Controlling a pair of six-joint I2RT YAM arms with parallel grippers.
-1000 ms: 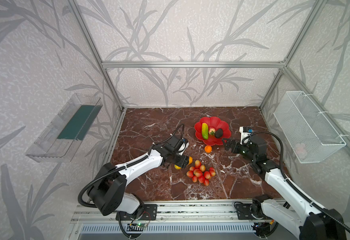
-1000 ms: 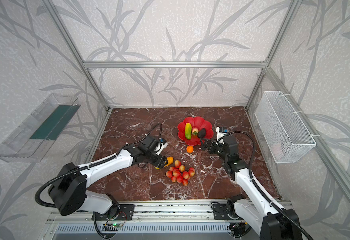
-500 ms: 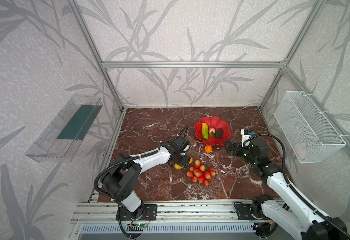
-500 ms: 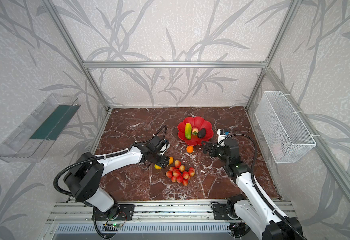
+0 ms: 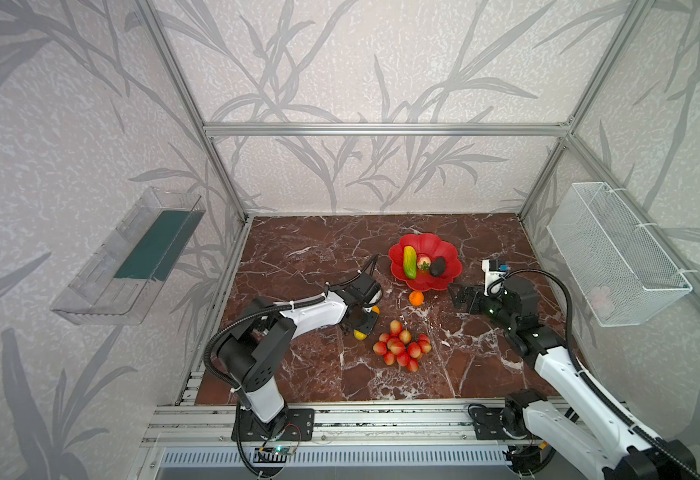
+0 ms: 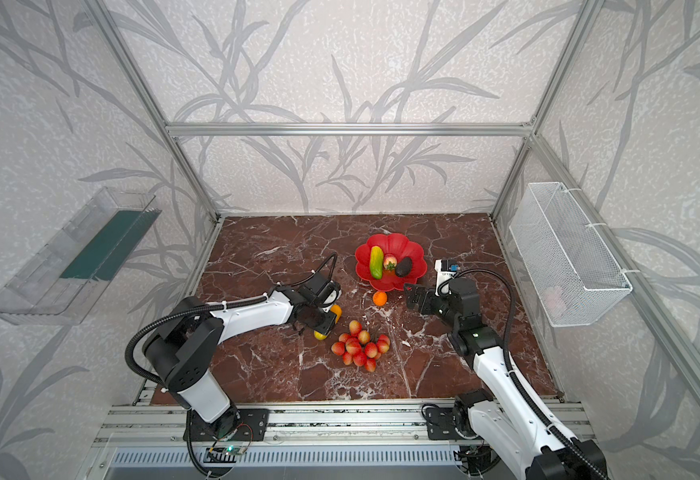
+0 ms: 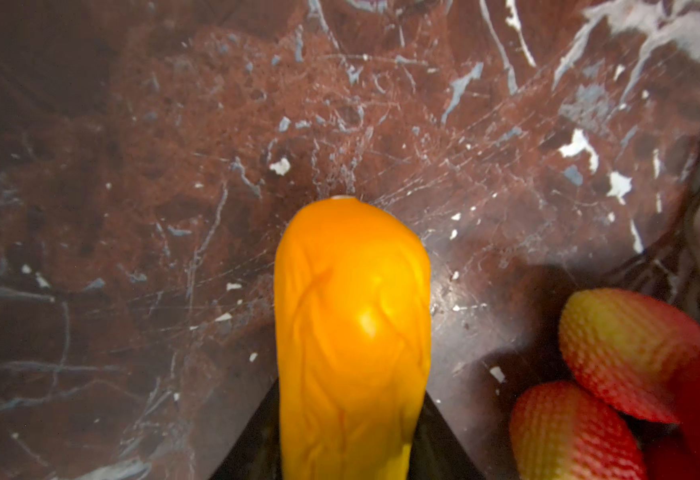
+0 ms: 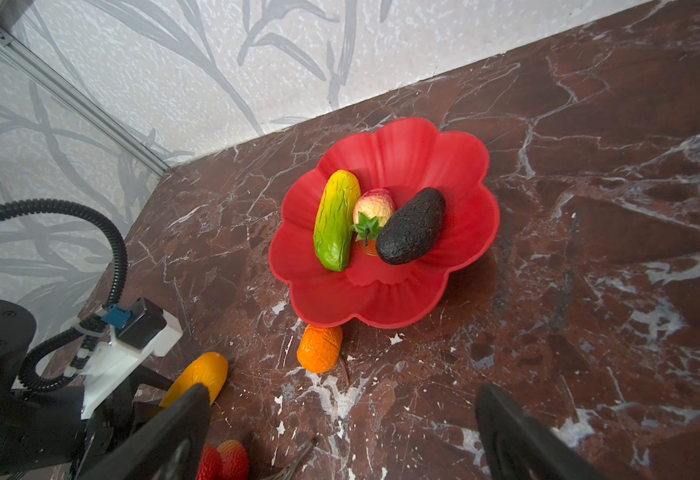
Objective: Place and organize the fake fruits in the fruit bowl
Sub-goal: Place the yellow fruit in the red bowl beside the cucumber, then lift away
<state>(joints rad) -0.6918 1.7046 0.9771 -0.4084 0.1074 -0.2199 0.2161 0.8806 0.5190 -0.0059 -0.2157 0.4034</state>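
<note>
Fruit first: my left gripper (image 5: 364,322) is pinching the long yellow fruit (image 7: 352,332) down on the table (image 5: 298,257). My right gripper (image 8: 342,401) is wide open with nothing in it, near the red bowl (image 8: 402,141). A green fruit (image 8: 336,220), a strawberry (image 8: 374,203) and an avocado (image 8: 412,226) lie in the bowl. The little orange ball (image 8: 319,348) sits just beside it. The red bunch (image 5: 400,349) lies near the yellow fruit.

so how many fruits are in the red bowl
3 in the bowl: green fruit nearest the left arm, strawberry in the middle, avocado nearest the right arm. None looks hidden.
</note>
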